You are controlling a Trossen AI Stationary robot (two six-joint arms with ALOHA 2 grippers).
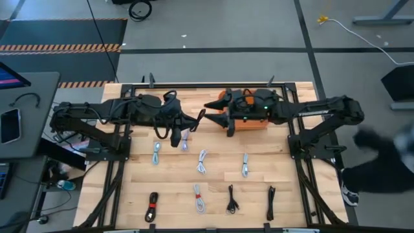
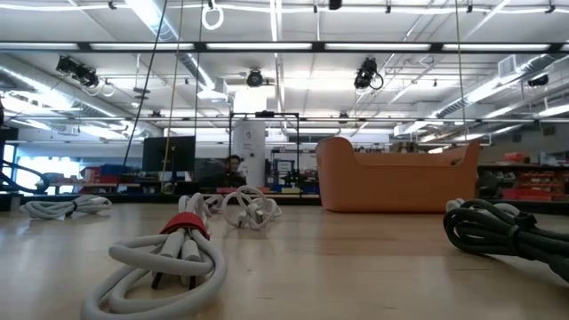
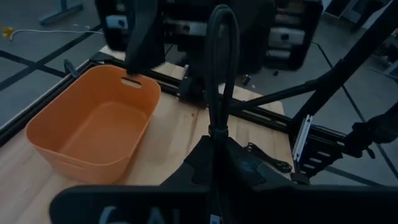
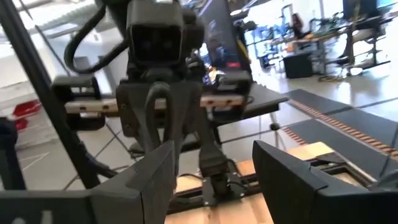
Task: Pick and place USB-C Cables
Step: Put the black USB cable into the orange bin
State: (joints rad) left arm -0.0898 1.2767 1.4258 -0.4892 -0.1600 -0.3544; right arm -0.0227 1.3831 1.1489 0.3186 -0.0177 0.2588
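Pale wooden plank surface (image 1: 213, 181), smooth, visible grain. Orange plastic bin (image 3: 93, 124), rounded corners, slot handle in the rim, sits at the far edge of the surface; inside looks bare.

USB-C cables lie in two rows in front of the bin: nearer row of three white coiled bundles (image 1: 202, 162), glossy and looped; farther row holds a black bundle with a red band (image 1: 152, 207), a white one (image 1: 198, 198), and two slim black ones (image 1: 231, 199). One more pale bundle (image 1: 184, 144) lies just beside the bin's left corner.

Left gripper (image 3: 219, 134) is held level beside the bin, pointing toward it, jaws clenched on a black looped cable (image 3: 222, 68) that stands up as a narrow arch.

Right gripper (image 4: 211, 165) hovers over the bin, facing the left arm, jaws released and spread wide, nothing between them.
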